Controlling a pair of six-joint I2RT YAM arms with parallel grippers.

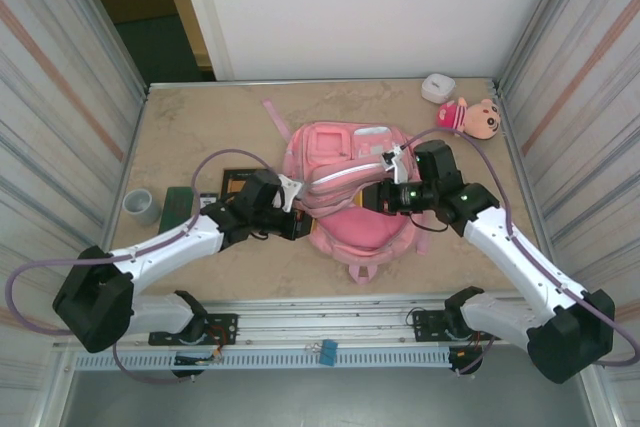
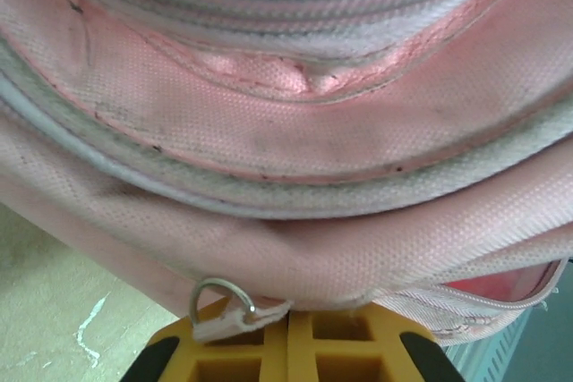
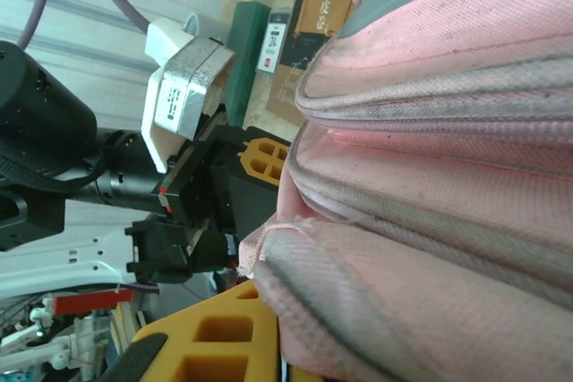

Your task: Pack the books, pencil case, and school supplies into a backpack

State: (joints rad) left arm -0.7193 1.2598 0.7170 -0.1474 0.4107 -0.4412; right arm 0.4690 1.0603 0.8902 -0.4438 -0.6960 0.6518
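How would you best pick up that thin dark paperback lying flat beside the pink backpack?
Probably by the far edge of the thin dark paperback book, from above. It lies flat on the table, the large pink fabric backpack crowds its right side, and a green box lies to its left.

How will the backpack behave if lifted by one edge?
Likely floppy: the backpack bunches in soft folds, so it should sag rather than lift flat. Its woven cloth looks grippy, not slippery. Pulling the zipper pull pinched in the left hand may drag fabric along.
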